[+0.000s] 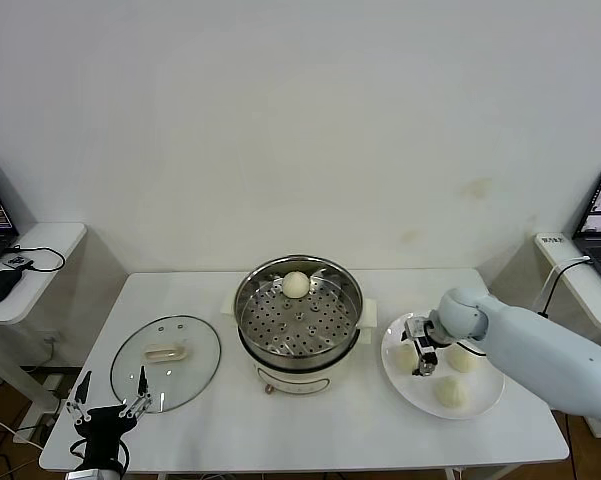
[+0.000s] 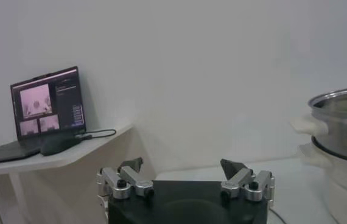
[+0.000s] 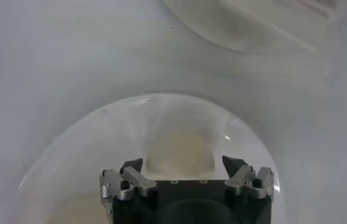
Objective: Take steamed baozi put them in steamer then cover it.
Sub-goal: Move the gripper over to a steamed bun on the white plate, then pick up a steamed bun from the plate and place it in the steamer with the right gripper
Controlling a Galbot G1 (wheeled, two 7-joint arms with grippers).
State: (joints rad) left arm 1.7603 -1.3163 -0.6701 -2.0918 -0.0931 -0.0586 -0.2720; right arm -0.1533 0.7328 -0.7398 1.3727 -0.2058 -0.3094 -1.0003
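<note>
Our right gripper [image 3: 182, 164] hangs over the plate [image 1: 485, 402], fingers apart around a baozi [image 3: 179, 152]; our left gripper [image 1: 108, 394] waits beside the cover [image 1: 166, 361], fingers apart.

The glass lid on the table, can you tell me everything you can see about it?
The cover is a round, see-through glass lid with a thin metal rim and a cream-white oblong handle in its middle. It lies flat on the white table, handle up, to the left of the steamer and apart from it. Nothing is holding it; the open left gripper is just beside its near edge.
</note>
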